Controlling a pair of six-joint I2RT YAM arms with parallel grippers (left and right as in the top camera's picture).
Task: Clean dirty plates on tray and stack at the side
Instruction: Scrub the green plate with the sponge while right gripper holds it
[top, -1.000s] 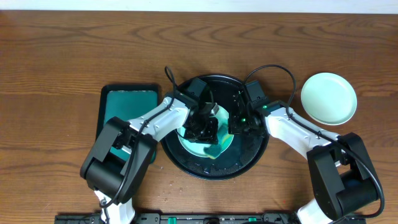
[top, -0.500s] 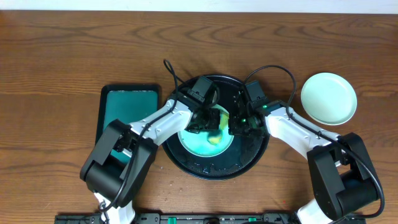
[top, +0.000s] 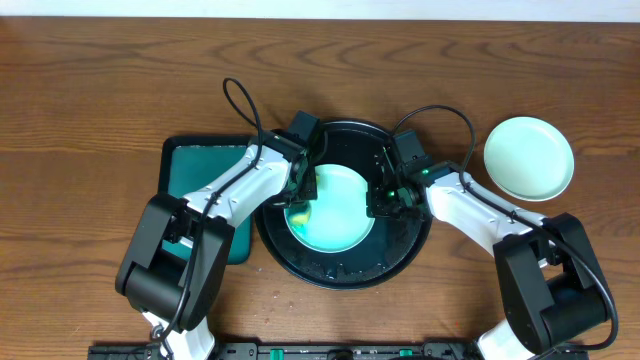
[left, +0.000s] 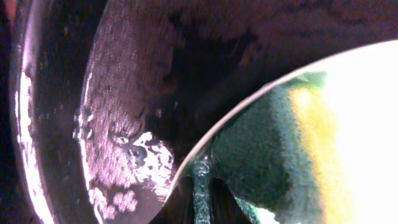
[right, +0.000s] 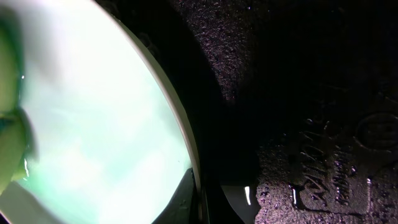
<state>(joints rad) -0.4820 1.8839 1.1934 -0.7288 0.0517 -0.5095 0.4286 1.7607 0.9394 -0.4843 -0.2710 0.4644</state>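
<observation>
A pale mint plate (top: 340, 205) with a teal smear lies in the black round tray (top: 345, 268). My left gripper (top: 300, 203) is shut on a yellow and green sponge (top: 298, 213) and presses it on the plate's left edge. In the left wrist view the sponge (left: 273, 143) lies inside the plate rim above my fingers (left: 202, 199). My right gripper (top: 381, 199) is shut on the plate's right rim. The right wrist view shows that rim between my fingers (right: 200, 199). A clean mint plate (top: 529, 157) lies on the table at the right. A third plate is not in view.
A dark green rectangular sponge tray (top: 197, 170) lies left of the black tray, partly under my left arm. The tray floor is wet (left: 137, 155). Cables loop above both arms. The wooden table stretches behind.
My left gripper has carried the sponge from the plate's upper middle to its left edge, and the left arm swung left. The right gripper has kept its hold on the rim.
</observation>
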